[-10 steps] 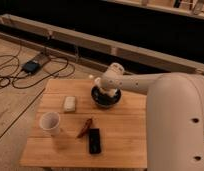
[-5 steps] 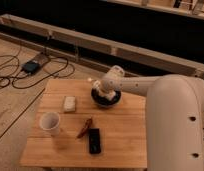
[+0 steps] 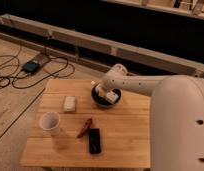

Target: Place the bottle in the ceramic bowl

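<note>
- near foreground: a black rectangular device (image 3: pixel 94 140) lies flat on the wooden table (image 3: pixel 125 135), with a small reddish-brown object (image 3: pixel 85 127) just beside its upper left corner; neither belongs to the task.
- left of these: a white cup (image 3: pixel 50 123) stands upright near the table's left edge, well apart from the work area.
- mid table: a small white block (image 3: pixel 69 103) lies flat, left of the bowl and not touching it.
- far side of table: the ceramic bowl (image 3: pixel 97 99), dark and glossy, sits under the arm's end; the gripper (image 3: pixel 107 94) is lowered into its opening.
- the bottle (image 3: pixel 111 96) shows as a pale shape at the gripper, inside the bowl's rim; whether it rests on the bowl floor cannot be told.
- gripper state: whether it grips or has let go cannot be told here.
- step in hand, as judged: setting down and releasing. done well, the bottle is lowered until the bowl bears it, freed without a sideways push on the rim, and the arm then lifts straight up so the bowl does not slide.
- change from the earlier frames: the arm's end has dipped slightly lower and further into the bowl; cup, block, device and bowl keep their places.
</note>
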Action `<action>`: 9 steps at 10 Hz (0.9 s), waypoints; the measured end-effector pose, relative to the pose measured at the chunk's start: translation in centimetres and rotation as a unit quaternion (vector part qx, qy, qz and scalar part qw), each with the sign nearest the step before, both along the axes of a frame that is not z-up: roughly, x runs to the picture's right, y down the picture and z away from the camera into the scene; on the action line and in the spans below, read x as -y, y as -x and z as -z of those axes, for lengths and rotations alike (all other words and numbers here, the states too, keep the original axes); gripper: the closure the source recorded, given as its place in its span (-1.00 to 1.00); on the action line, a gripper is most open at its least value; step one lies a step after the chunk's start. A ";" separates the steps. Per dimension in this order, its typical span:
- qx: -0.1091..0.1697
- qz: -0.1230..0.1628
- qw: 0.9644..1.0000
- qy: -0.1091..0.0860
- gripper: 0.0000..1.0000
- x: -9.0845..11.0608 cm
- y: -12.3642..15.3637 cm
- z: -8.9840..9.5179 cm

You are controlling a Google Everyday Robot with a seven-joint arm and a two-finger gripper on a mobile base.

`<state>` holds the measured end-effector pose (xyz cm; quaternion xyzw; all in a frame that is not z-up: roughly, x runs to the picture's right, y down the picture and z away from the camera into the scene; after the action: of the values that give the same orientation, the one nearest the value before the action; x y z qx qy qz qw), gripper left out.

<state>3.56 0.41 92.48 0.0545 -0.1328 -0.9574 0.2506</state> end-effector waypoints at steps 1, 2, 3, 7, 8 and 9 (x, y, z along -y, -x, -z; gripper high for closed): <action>0.000 0.005 1.000 -0.004 -0.26 0.4 -0.2 0.5; 0.002 0.016 1.000 -0.006 -0.26 0.7 -0.4 1.5; 0.006 0.027 1.000 -0.008 -0.26 0.8 -0.5 2.4; 0.029 0.081 0.996 -0.013 -0.26 0.4 0.0 5.2; 0.031 0.084 0.996 -0.013 -0.26 0.4 0.1 5.4; 0.031 0.084 0.996 -0.012 -0.26 0.4 0.1 5.3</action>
<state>3.47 0.06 87.13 0.0758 -0.1327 -0.9744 0.1647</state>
